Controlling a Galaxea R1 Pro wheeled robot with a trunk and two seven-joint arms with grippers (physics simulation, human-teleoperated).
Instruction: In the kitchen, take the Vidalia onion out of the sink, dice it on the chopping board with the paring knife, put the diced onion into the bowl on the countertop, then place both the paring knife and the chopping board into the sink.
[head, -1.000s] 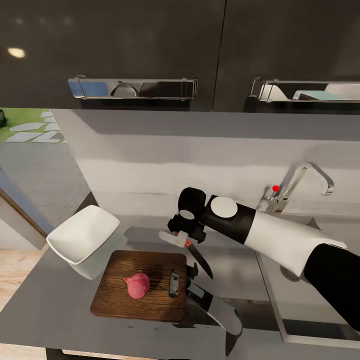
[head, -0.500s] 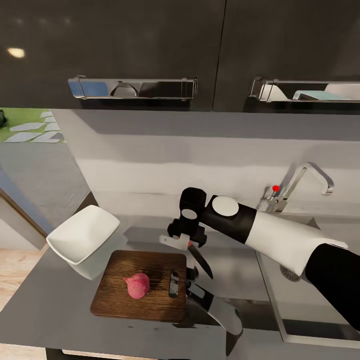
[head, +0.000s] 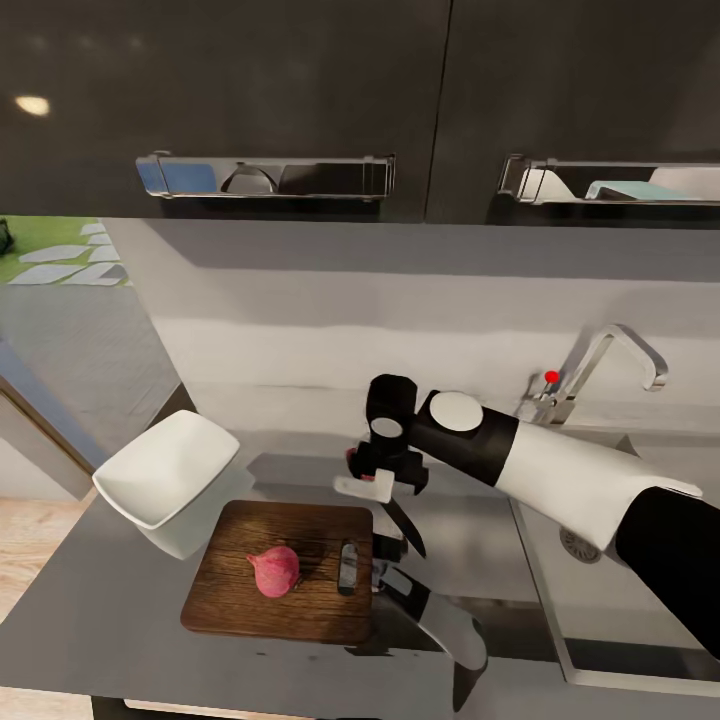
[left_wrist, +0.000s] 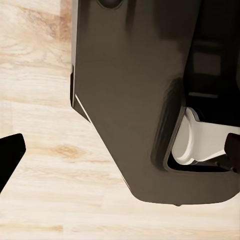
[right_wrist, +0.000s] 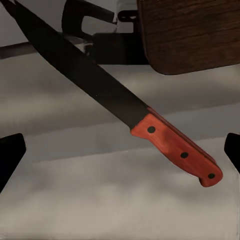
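The pink-red Vidalia onion (head: 275, 570) sits on the brown chopping board (head: 300, 610), left of its dark slot hole. The paring knife (head: 407, 527) lies on the grey countertop (head: 90, 620) just off the board's far right corner. In the right wrist view its red-brown handle (right_wrist: 177, 150) and dark blade point past the chopping board's corner (right_wrist: 190, 35). My right gripper (head: 375, 487) hovers over the handle, open (right_wrist: 120, 150), fingertips wide on either side and not touching it. The white bowl (head: 170, 480) stands left of the board. My left gripper (left_wrist: 121, 152) is open over the wood floor.
The sink (head: 630, 640) lies at the right, with its drain (head: 580, 545) and a chrome tap (head: 605, 365) with a red knob behind my right arm. A grey-white arm link (head: 440, 625) shows by the board's right edge. Dark upper cabinets (head: 300, 100) hang overhead.
My right gripper has shifted slightly right and down over the knife's handle, which it now covers in the head view. Knife, onion and board have not moved.
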